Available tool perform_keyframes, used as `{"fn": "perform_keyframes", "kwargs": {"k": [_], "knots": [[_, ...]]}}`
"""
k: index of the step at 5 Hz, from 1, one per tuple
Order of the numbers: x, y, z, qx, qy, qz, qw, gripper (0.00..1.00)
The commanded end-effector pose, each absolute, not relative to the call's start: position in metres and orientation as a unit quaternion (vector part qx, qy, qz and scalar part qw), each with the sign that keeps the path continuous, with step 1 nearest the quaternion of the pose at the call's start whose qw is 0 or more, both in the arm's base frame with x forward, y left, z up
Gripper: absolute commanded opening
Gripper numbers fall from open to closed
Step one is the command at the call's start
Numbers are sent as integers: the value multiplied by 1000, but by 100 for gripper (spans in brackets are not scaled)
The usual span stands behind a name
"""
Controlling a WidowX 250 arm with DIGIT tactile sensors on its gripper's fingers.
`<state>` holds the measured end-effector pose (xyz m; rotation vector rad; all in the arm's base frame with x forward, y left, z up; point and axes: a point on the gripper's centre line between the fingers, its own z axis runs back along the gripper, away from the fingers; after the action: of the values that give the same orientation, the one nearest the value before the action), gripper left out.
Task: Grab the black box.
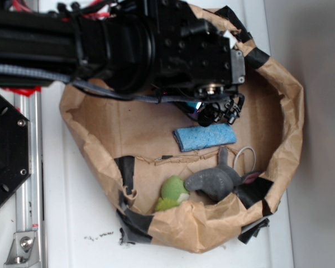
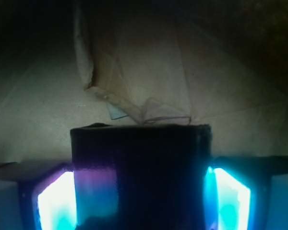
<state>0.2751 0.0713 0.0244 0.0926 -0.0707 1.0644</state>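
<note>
**Black box between the fingers, inside the paper nest**

The wrist view gives what the exterior view cannot: the black box (image 2: 140, 172) fills the lower middle of that picture, dark and square-edged, with a glowing blue-white finger pad (image 2: 57, 203) tight against its left side and another against its right. The gripper (image 2: 140, 201) is clenched on the box, both pads touching its sides. Beyond the box lies only crumpled brown paper (image 2: 149, 72) with a folded ridge.

In the exterior view the box itself is hidden; the gripper (image 1: 215, 114) hangs under the bulky black arm (image 1: 128, 44), and only a small blue glint shows at its tip. That tip sits just above the blue sponge (image 1: 205, 137), the landmark here.

The exterior view does show the container: a brown paper bag (image 1: 293, 111) rolled down into a shallow bowl, patched with black tape strips (image 1: 125, 167). Inside it, the blue sponge lies near the middle. Below the sponge rests a grey plush toy (image 1: 218, 180), and to the lower left of the sponge a green object (image 1: 173, 192), touching the toy. A thin white loop (image 1: 245, 156) lies just lower right of the sponge. Far left of the sponge, outside the bag, is a black hexagonal plate (image 1: 5, 151).
</note>
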Motion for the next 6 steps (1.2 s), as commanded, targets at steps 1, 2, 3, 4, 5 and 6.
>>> {"fn": "perform_keyframes", "kwargs": {"k": [1, 2, 3, 4, 5, 6], "knots": [[272, 83, 35, 29, -49, 510, 858, 0], [267, 87, 57, 14, -43, 515, 856, 0], [260, 78, 96, -10, -34, 487, 873, 0], [252, 54, 146, -46, -55, 433, 899, 0], [262, 34, 167, -34, -33, 338, 940, 0], [267, 36, 177, -17, -28, 243, 970, 0]]}}
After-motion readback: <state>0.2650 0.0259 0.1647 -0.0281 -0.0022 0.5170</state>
